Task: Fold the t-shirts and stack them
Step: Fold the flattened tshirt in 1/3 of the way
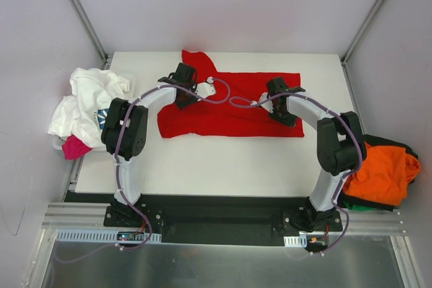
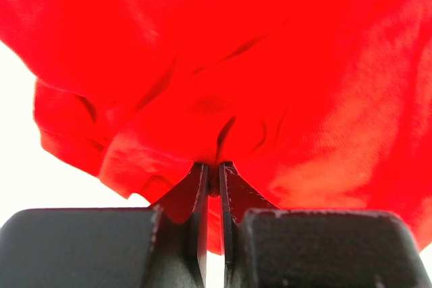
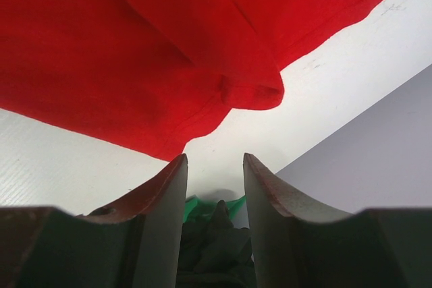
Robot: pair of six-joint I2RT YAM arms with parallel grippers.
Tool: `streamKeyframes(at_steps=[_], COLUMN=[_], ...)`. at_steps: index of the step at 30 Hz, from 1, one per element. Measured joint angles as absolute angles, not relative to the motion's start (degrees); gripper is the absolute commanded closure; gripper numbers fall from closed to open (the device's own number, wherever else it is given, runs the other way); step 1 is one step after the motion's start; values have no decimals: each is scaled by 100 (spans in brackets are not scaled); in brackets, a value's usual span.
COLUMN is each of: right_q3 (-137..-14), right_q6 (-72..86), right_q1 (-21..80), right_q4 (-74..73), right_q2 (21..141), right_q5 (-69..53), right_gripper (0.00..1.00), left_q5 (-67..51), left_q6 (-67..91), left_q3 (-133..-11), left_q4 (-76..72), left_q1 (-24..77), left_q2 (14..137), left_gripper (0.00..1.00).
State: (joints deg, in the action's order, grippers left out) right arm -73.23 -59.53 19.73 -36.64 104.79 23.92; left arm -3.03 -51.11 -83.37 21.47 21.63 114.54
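The big flat white worktop [image 1: 223, 166] carries one bright red cloth t-shirt [image 1: 236, 109]. It lies spread out on the far middle part, and its long way runs from left to right. One flap sticks up at the far left end.

Off the left edge sits a heap of white cloth t-shirts [image 1: 84, 102] with a pink cloth one [image 1: 73, 146] under it. Off the right edge sits a crumpled orange cloth t-shirt [image 1: 381, 173] on top of a green cloth one [image 1: 358, 202].

Both arms reach out over the red t-shirt, one at each end. The left gripper [image 2: 212, 166] is down on the left end. It is pinched tight on a bunched bit of red cloth.

The right gripper [image 3: 214, 160] hangs by the right end, near the front edge. Its jaws are apart and hold nothing. The folded red edge lies just ahead of it, not between the fingers.

I think the step is a short tug by the left gripper to set the left end in place. The left side is caught. The right arm is nearer the free end, and it waits there for now.
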Motion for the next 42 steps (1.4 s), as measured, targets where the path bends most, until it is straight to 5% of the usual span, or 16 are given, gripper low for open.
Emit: streamKeyframes(at_steps=[10, 11, 14, 17, 19, 31, 34, 42], right_q3=[-7229, -7229, -7229, -7229, -7229, -7234, -7312, -8707], right_q6=[-5935, -5935, -5929, -5918, -5918, -5907, -5852, -5363], right_q1=[1973, 1973, 1970, 1970, 1970, 1968, 1935, 1490], right_q4=[-3636, -3634, -3625, -3623, -3623, -3535, -3417, -3076], right_q2=[10479, 10479, 10479, 10479, 10479, 10479, 10484, 10855], right_q5=[2394, 2394, 2394, 2394, 2397, 2477, 2558, 2532], right_gripper=[58, 59, 59, 59, 59, 55, 42, 18], left_q5=[-429, -427, -423, -408, -399, -242, -196, -95], left_q6=[-4963, -4947, -4921, -4880, -4860, -4797, -4729, -4401], left_q3=[-9253, -9327, -9515, -9673, -9721, -9660, -9614, -10534], left_q4=[2128, 2123, 2115, 2117, 2123, 2110, 2014, 1828], left_q1=[2163, 2163, 2163, 2163, 2163, 2158, 2102, 1789], left_q2=[11616, 11655, 11813, 12011, 12097, 12116, 11994, 12073], left_gripper=[97, 79, 52, 45, 27, 10, 1, 1])
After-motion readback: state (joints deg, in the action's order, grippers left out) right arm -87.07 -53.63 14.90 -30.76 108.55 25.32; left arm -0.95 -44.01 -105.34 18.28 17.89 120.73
